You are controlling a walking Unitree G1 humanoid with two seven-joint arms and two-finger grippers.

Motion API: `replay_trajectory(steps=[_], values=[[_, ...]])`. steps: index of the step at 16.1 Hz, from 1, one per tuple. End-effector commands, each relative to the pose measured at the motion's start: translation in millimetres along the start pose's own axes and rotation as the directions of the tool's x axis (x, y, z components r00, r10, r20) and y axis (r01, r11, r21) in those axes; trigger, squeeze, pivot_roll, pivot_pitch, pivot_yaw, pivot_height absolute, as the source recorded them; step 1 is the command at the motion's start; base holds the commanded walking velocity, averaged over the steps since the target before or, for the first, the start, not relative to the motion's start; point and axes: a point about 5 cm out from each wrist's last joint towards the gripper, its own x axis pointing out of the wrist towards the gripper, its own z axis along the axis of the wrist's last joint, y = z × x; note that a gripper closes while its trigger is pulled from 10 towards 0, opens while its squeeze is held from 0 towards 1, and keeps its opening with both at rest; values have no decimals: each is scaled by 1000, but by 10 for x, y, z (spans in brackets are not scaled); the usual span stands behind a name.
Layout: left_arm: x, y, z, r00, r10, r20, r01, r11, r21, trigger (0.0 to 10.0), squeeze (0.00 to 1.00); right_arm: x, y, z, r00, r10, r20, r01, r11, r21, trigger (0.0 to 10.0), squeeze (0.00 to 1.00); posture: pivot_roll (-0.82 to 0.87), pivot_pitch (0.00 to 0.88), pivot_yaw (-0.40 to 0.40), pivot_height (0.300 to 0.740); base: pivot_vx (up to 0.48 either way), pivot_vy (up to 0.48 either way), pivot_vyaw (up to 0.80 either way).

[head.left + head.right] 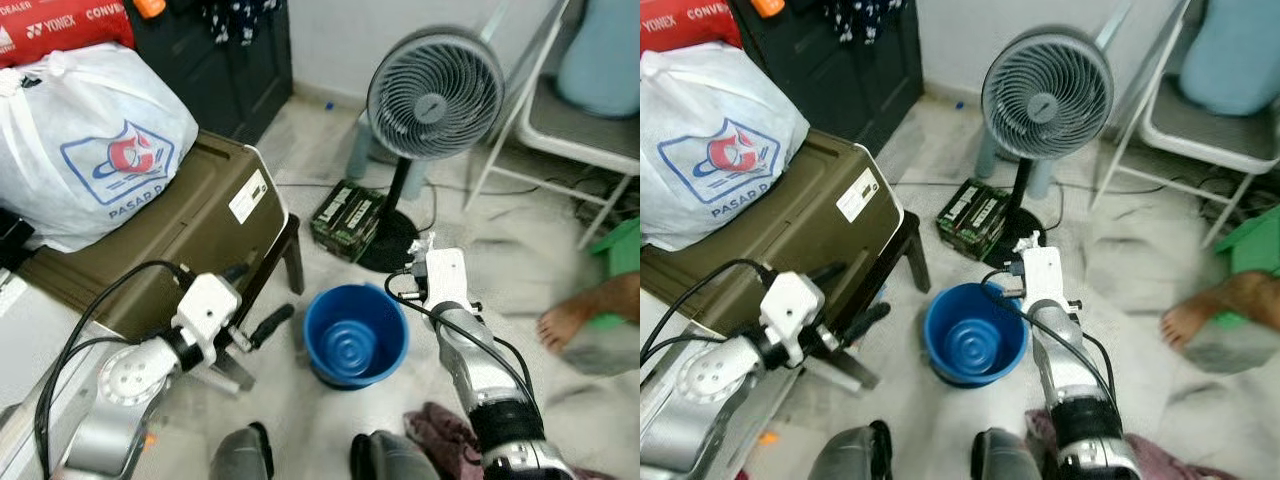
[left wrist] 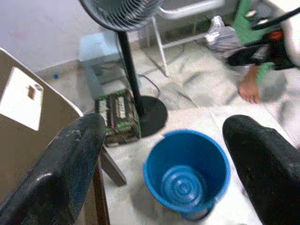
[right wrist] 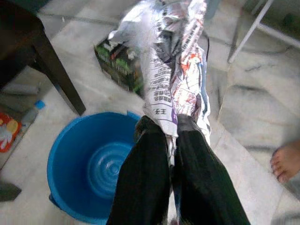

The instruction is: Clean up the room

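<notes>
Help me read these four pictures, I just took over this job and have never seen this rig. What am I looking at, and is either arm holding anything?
The two wide pictures come from a camera on the head of a walking humanoid robot, looking down at the floor ahead. Its silver arms reach in from below. The other two come from cameras on its wrists, looking along each tool's two black fingers.

The right tool is shut on a crumpled printed wrapper and sits just past the rim of the blue bucket, which stands empty on the floor. The left tool is open, holds nothing, and points toward the bucket from beside the olive box.

Around them: a standing fan, a green-and-black pack at its base, a white plastic bag on the box, and a person's bare foot at the right.
</notes>
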Motion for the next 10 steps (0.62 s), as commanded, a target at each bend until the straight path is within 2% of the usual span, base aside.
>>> replay_trajectory(steps=[1,2,3,6,8,10], values=[[-72,-30,21,998,-50,-24,51,998,32,10000,0,34,-39,-110,998,-32,-45,33,999,12,10000,0,104,246,60,740,0,0,0],[-125,-30,28,998,-61,-34,62,997,54,10000,0,42,-25,-141,998,-30,-61,31,999,20,10000,0,128,260,78,740,0,0,0],[-176,-23,49,997,-61,-46,63,997,53,10000,0,77,-28,-131,997,-25,-69,29,998,54,10000,0,150,276,101,740,0,0,0],[-288,-32,62,994,-77,-83,81,995,53,10000,0,171,9,-61,998,-11,-67,16,997,78,10000,0,172,299,125,740,0,0,0],[-323,-40,68,992,-88,-95,93,994,52,10000,0,217,81,-10,998,3,-65,2,997,78,10000,0,185,312,137,740,0,0,0],[-344,-41,79,991,-90,-103,96,994,53,10000,0,244,128,-23,996,-14,-92,17,999,36,10000,0,198,313,143,740,0,0,0]])
